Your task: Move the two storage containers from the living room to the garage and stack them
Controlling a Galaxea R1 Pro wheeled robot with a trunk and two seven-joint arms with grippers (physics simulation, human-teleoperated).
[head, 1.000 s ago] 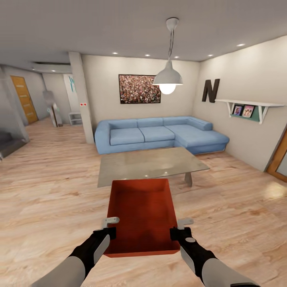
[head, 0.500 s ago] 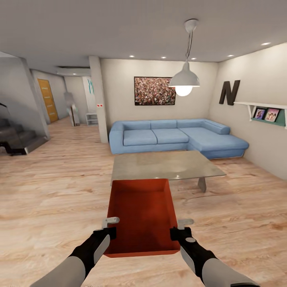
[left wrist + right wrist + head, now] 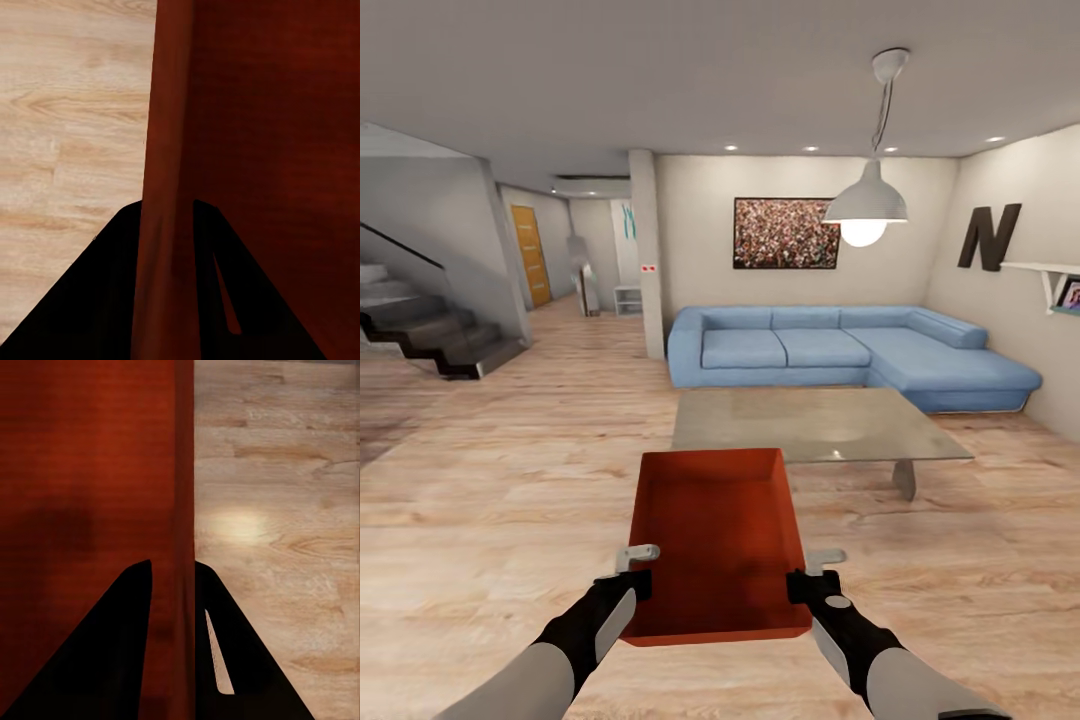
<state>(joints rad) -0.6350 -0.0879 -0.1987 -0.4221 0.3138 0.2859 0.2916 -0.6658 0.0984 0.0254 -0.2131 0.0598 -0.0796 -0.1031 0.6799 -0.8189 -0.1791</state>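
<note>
Left tool [image 3: 641, 570] clamped on the bin's [image 3: 715, 540] left wall; right tool [image 3: 808, 572] clamped on its right wall. Bin held level between both tools, above the plank floor [image 3: 490, 520], open side up, long axis pointing away from the robot toward the glass surface [image 3: 810, 425] just beyond. Step: carrying the first bin out of the living room. Next, likely: steer clear of that surface, grip unchanged
</note>
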